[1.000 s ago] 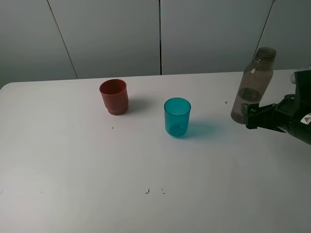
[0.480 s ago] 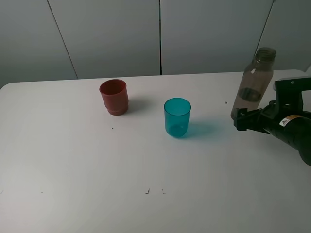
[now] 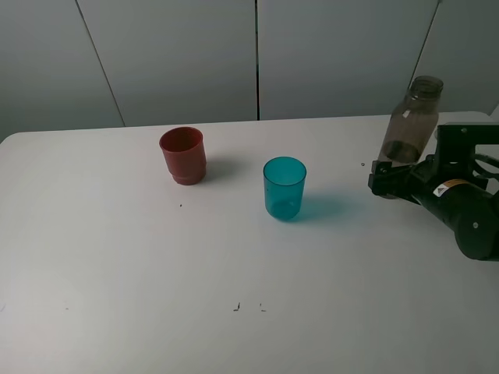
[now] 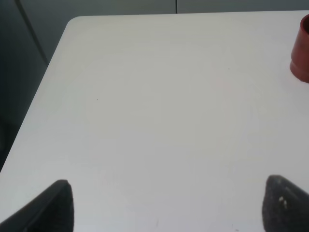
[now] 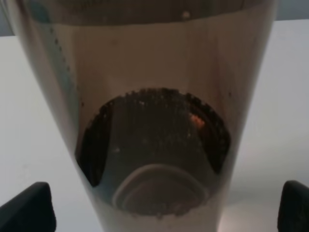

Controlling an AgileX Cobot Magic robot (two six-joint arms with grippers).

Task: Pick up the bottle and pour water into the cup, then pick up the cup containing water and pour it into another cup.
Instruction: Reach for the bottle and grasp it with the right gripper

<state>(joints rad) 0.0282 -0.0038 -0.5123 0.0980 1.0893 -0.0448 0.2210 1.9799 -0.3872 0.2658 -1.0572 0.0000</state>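
Exterior high view: a white table (image 3: 117,257) carries 2 cups and the bottle. Another cup (image 3: 183,155), opaque red-brown with a stepped narrower base, stands upright toward the far left of the middle. Its inside is in shadow, so its contents cannot be told. The cup (image 3: 284,188), a translucent teal tumbler with smooth, slightly tapered sides, stands upright near the centre, well apart from the red one. Whether it holds anything cannot be told.

The bottle (image 3: 412,119) is at the far right of the table, smoky grey-brown and see-through. It has a narrow threaded neck with an open mouth and rises far above both cups. A darker band crosses its lower body, and I cannot tell if that is a water line. Its base is hidden behind the right gripper (image 3: 387,180), which sits low at the table in front of it on a black arm (image 3: 461,212).

Left wrist view: the left gripper (image 4: 171,205) hangs over bare table with its 2 dark fingers (image 4: 55,208) spread wide and nothing between them. The red cup's side shows at the frame edge.

Right wrist view: the bottle's body fills the frame, with a dark, bubble-speckled round patch low inside it. The 2 fingertips (image 5: 26,210) stand spread on either side of the bottle, with table showing in the gaps.
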